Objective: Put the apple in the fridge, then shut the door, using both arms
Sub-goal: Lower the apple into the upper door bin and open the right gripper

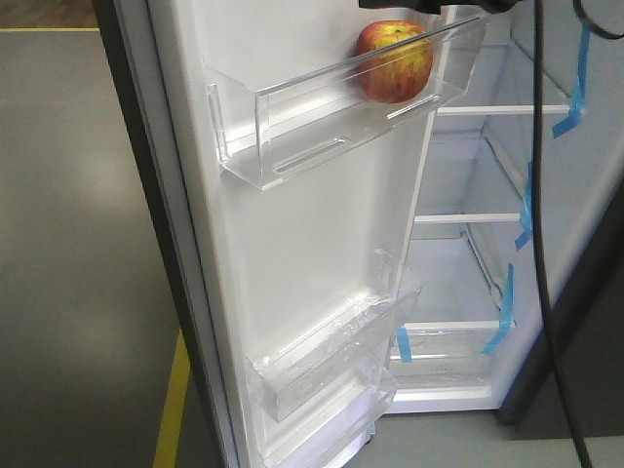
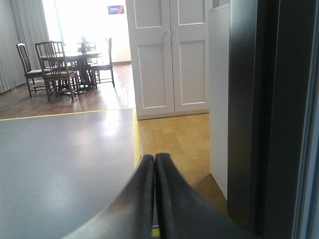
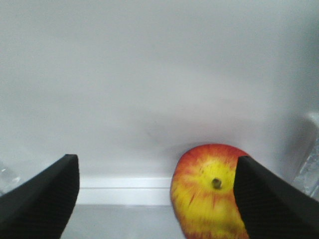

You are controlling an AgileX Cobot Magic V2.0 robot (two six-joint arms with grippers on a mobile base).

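Grey floor point(image 1: 78, 244) flanks the open door point(image 1: 292, 253); the apple point(image 1: 394, 61) sits in its top bin point(image 1: 322, 136) at 1 o'clock, with the fridge point(image 1: 458, 273) at 3 o'clock. Left wrist: left fingers point(image 2: 172, 199) pressed together, empty. Right wrist: right fingers point(image 3: 45, 194) spread, apple at 5 o'clock. It looks firm, smooth, light and prone to roll; grip across its middle.

The apple point(image 1: 394, 61), red with yellow patches, rests at the right end of the top clear bin point(image 1: 292, 127) on the door point(image 1: 292, 244). The door stands wide open, its white inner face showing. Beyond it the fridge point(image 1: 458, 273) shows its white lining, white-edged shelves and blue tape strips.
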